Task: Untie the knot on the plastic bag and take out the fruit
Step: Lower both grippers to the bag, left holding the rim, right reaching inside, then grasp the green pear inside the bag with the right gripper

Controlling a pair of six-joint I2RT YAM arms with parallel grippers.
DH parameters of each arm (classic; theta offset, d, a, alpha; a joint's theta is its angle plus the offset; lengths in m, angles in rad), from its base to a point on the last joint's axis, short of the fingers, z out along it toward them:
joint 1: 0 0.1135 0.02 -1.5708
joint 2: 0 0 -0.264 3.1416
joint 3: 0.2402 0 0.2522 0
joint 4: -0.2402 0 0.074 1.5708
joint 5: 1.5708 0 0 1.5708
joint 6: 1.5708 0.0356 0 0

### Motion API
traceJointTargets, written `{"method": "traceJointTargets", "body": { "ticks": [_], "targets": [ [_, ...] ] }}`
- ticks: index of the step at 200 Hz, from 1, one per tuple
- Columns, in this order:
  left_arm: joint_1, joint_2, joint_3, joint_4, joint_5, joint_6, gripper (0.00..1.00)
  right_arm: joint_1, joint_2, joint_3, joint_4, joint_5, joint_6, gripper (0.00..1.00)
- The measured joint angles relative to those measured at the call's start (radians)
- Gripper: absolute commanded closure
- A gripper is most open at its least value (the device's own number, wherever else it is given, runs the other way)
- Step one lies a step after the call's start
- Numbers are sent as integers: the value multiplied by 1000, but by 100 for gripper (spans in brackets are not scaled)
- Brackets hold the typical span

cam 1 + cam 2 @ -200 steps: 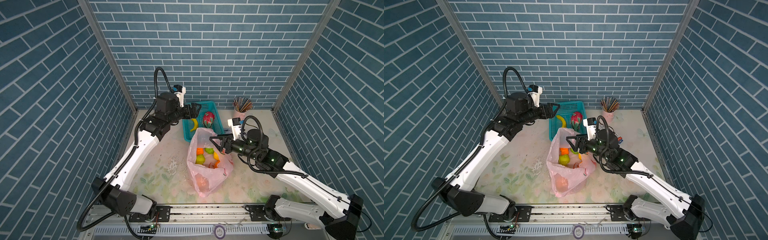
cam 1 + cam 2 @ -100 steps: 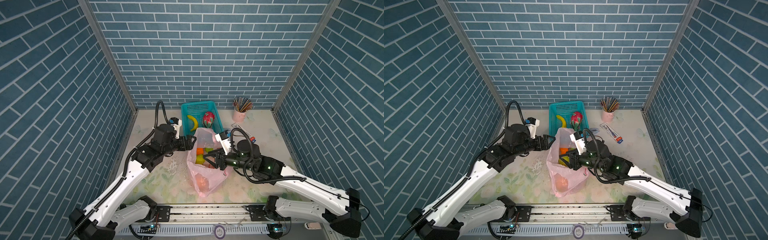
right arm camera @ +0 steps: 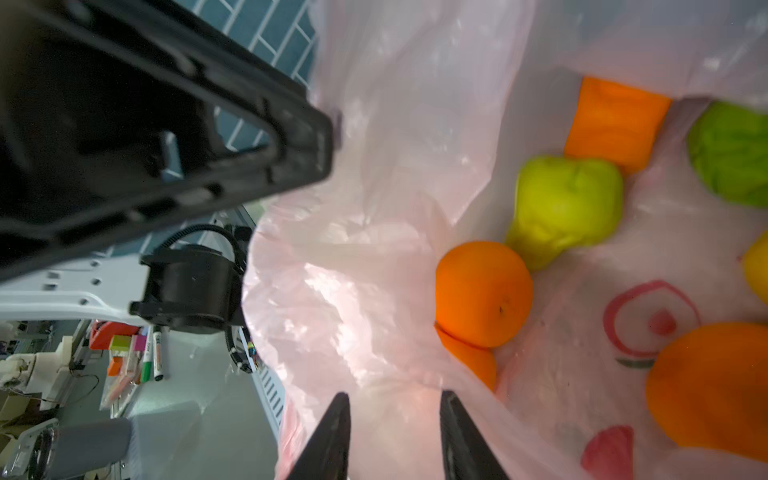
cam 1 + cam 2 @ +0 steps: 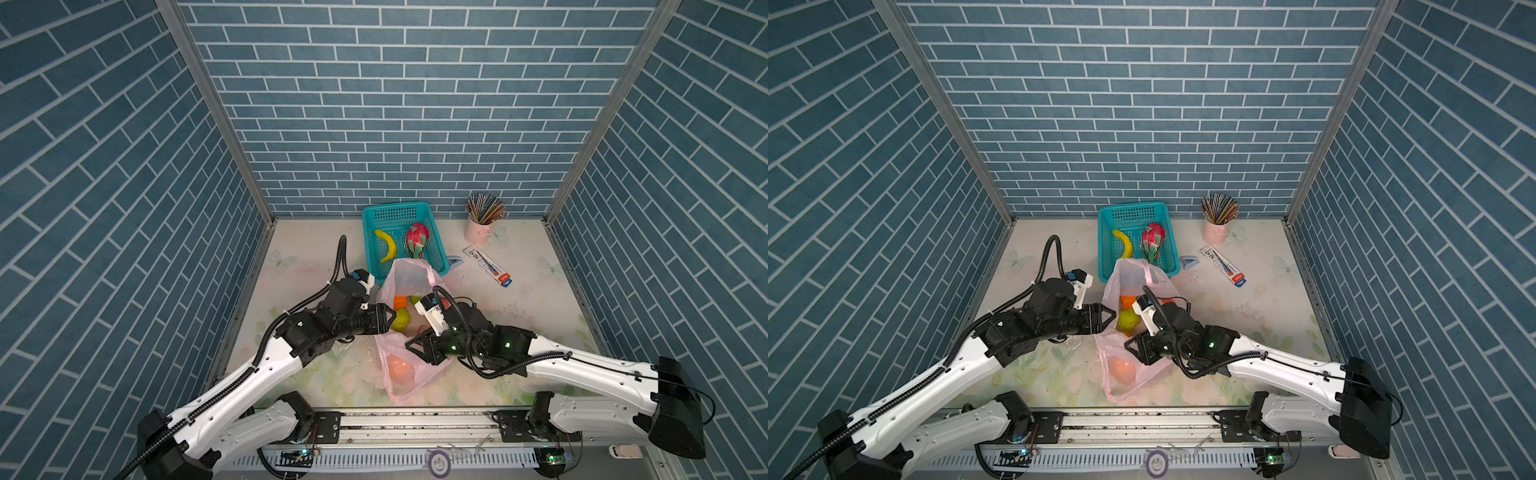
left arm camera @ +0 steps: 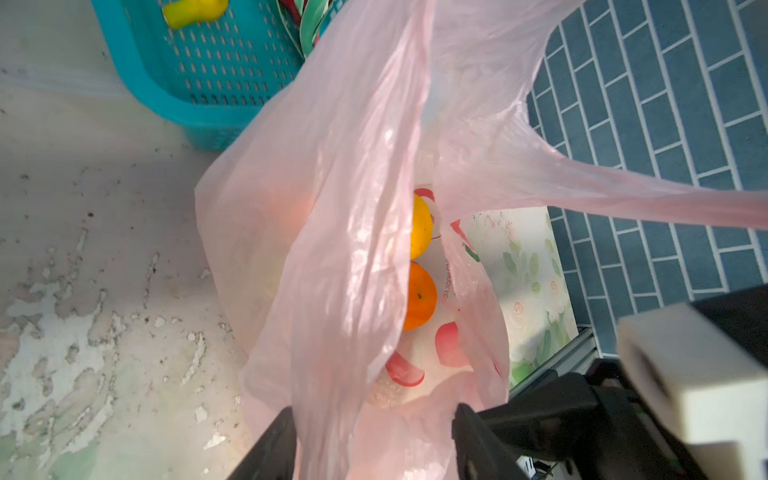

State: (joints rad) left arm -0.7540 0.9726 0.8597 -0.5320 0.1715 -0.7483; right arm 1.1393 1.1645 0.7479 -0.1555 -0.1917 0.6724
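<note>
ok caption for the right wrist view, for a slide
View past the right gripper, straddling the rim of the plastic bag, onto oranges and a green fruit inside.

Bright, even light; both top views sharp, brick walls [image 4: 395, 104] bowed at the edges.
Wrist views: white sheen on the plastic bag [image 3: 332, 299], close foreground out of focus.

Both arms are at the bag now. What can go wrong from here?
1. Thin bag film sits between the fingers of the left gripper and right gripper; pulling apart may tear it or let it slip.
2. The orange and green fruit lie loose inside; lifting one side could roll them out.
3. The bag's far edge seems to touch the basket; a tug might shift it.
</note>
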Motion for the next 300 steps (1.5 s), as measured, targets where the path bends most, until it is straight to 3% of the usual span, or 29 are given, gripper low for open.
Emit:
{"method": "traceJointTargets", "body": {
  "ticks": [32, 56, 74, 118, 156, 199, 255, 300],
  "targets": [
    [-71, -11, -61, -2, -26, -50, 42, 39, 48, -47, -1, -31, 11, 65],
    [-116, -11, -110, -3, -56, -81, 23, 75, 89, -67, 1, -73, 13, 65],
    [-130, -11, -133, -6, -80, -92, 22, 100, 111, -71, 4, -108, 20, 65],
    [-141, -15, -203, 11, -108, -118, 45, 135, 110, -71, 2, -157, 29, 62],
    [-163, -18, -259, 14, -107, -144, 60, 121, 17, -68, -17, -38, 46, 55],
    [-175, -59, -262, 16, -108, -159, 61, 101, -28, -55, 40, 159, 115, 51],
    [-176, -74, -267, 13, -110, -161, 62, 41, 184, 51, 94, 289, 236, 46],
    [-177, -86, -267, -10, -127, -159, 72, 1, 288, 79, 112, 354, 274, 43]
  ]
}}
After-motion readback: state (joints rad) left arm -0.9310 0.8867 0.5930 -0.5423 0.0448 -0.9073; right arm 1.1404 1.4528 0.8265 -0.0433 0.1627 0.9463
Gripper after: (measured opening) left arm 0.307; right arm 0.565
